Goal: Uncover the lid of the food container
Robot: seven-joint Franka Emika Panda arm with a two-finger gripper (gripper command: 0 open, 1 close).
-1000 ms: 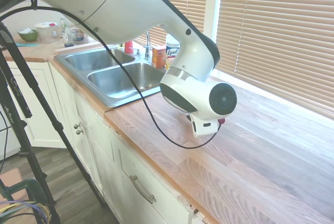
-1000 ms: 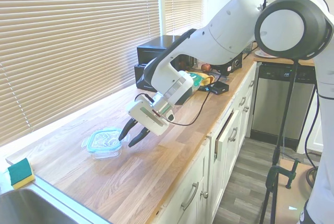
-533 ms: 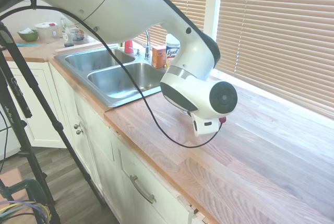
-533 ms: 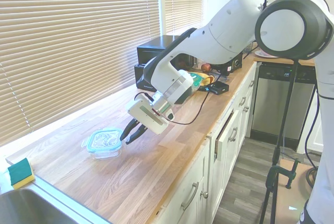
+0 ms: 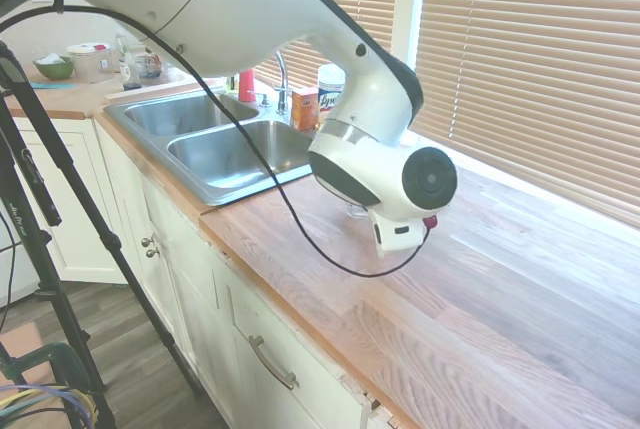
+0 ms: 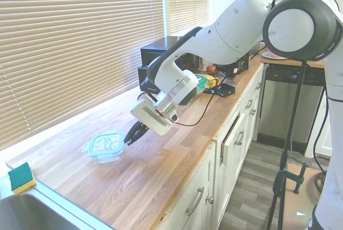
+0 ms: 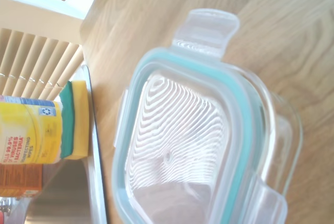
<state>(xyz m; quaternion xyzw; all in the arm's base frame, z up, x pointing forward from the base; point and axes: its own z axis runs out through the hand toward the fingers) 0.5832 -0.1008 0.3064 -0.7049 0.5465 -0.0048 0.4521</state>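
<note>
The food container (image 6: 111, 156) is a small clear glass dish on the wooden counter, near the window. Its lid (image 6: 106, 143), clear with a teal rim, rests on top. In the wrist view the lid (image 7: 177, 135) sits shifted off the container (image 7: 286, 130), whose glass rim shows along one side. My gripper (image 6: 132, 134) reaches down from the right in the second exterior view. Its dark fingers are pinched together on the lid's near edge tab. In the first exterior view the arm hides the gripper and the dish.
A yellow-green sponge (image 6: 21, 177) lies by the sink edge to the left of the dish. A yellow-labelled wipes canister (image 5: 330, 90) stands behind the steel double sink (image 5: 240, 154). A black appliance (image 6: 161, 58) and small items sit further along the counter.
The gripper's fingers went from spread apart beside the dish to shut on the lid's edge. The wrist rose slightly, and the lid shifted on the container.
</note>
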